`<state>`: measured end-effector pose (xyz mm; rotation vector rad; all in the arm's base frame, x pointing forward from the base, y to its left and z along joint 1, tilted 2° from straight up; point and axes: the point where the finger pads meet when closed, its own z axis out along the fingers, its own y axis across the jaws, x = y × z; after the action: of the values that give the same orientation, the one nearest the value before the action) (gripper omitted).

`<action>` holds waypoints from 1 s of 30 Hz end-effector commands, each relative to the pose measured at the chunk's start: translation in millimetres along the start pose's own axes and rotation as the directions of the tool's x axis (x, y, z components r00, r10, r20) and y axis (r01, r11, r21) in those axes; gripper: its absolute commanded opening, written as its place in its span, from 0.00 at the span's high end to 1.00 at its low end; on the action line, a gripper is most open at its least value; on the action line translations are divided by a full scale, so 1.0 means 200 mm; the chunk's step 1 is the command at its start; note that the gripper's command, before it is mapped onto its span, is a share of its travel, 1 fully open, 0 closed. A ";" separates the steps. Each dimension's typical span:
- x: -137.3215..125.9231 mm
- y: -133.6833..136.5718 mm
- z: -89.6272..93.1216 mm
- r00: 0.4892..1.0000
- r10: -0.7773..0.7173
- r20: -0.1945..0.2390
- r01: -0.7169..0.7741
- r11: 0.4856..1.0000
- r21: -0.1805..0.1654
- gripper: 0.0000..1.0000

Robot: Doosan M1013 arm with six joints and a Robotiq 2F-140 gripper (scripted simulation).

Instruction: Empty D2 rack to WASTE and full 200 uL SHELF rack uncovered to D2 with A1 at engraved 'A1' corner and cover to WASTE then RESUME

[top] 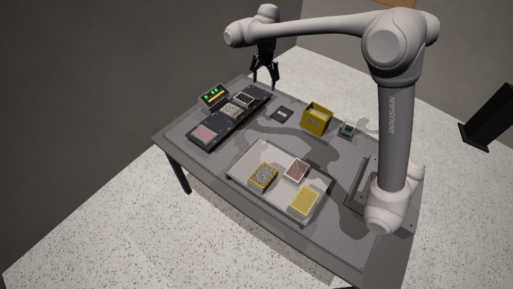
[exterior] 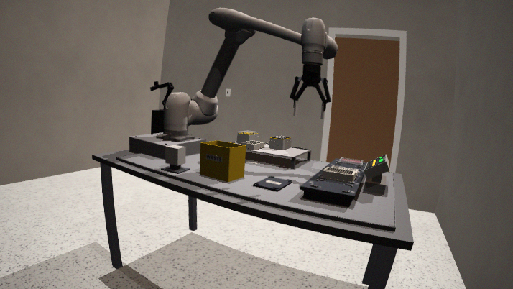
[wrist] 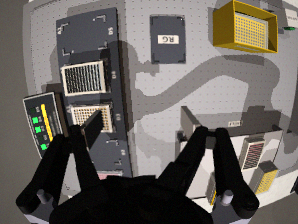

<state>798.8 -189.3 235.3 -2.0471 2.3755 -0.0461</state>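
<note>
My gripper [top: 265,77] is open and empty, high above the far end of the dark deck [top: 229,117]; it also shows in the exterior view [exterior: 309,108] and the wrist view [wrist: 143,143]. On the deck, the slot D4 [top: 223,124] holds nothing, between the pink plate [top: 204,134] and the pale plate [top: 231,110]. The reservoir [top: 244,98] sits beyond them. The yellow WASTE bin [top: 317,118] holds a yellow rack [wrist: 252,30]. The shelf [top: 280,180] carries a yellow-edged rack with pale rings [top: 263,175], a reddish rack [top: 297,170] and a yellow rack with dark holes [top: 304,200].
The panel [top: 214,95] with green lights and a lit yellow strip stands beside the deck. The flat regrip nest [top: 281,116] lies between deck and bin. The RESUME button box [top: 345,128] stands right of the bin. The arm's base [top: 389,201] is at the near right.
</note>
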 end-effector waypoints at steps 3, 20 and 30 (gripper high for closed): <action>-0.07 0.00 0.00 1.000 0.000 0.000 0.000 1.000 0.000 0.23; -0.45 0.00 0.00 1.000 0.000 0.000 0.000 1.000 0.000 0.23; -0.45 0.20 0.00 1.000 0.000 0.000 0.000 1.000 0.000 0.23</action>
<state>782.3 -96.2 233.8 -2.0464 2.3755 -0.0469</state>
